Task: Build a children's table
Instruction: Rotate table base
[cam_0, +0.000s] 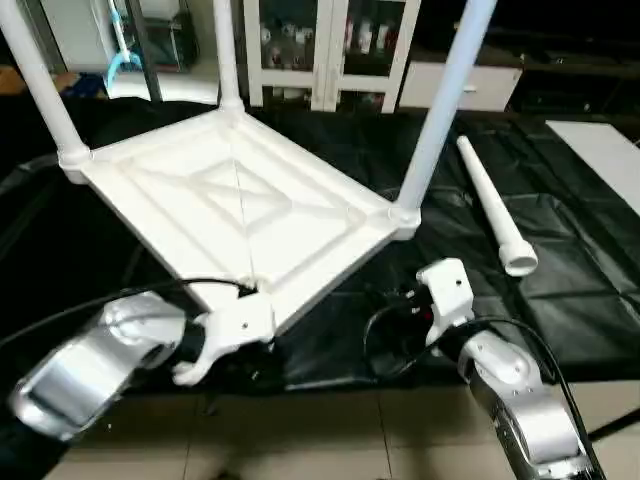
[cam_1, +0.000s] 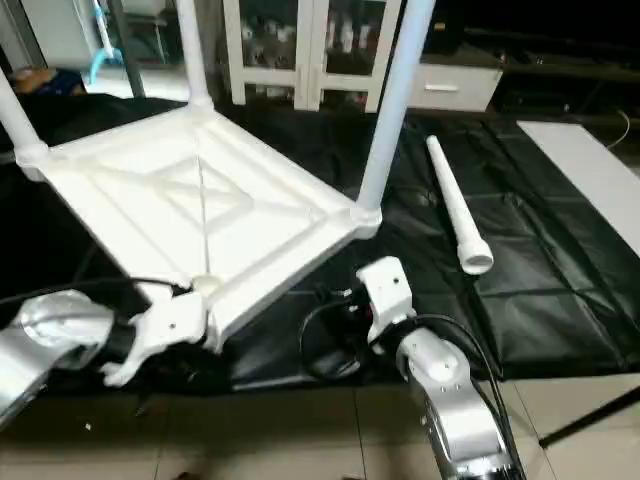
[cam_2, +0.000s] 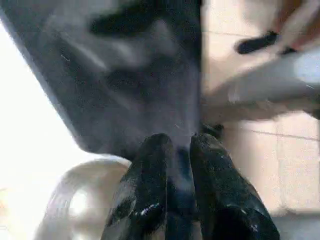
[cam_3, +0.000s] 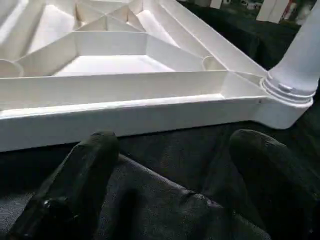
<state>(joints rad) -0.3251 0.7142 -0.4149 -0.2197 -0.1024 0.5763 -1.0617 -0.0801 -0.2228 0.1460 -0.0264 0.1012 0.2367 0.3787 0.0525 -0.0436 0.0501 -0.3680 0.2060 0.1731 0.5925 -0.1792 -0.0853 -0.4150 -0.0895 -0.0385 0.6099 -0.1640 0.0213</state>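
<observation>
text: none legible | labels: none | brands: none | numbers: none | signs: none

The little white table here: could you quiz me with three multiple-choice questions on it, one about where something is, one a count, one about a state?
1. Where is the loose leg?
A. Lying on the black sheet, on the robot's right of the table top
B. Held in a pincer
C. On the tiled floor

2. How many legs stand in the top's corner sockets?
A. One
B. Three
C. Four

3. How are the right pincer's fingers?
A. Clamped on a leg
B. Spread apart, holding nothing
C. Pressed tight together

Answers:
1. A, the tapered tube lies flat on the sheet beside the top.
2. B, three tubes rise from corners; the near corner by the left pincer has none.
3. B, the right wrist view shows two black fingers far apart with only sheet between.
</observation>
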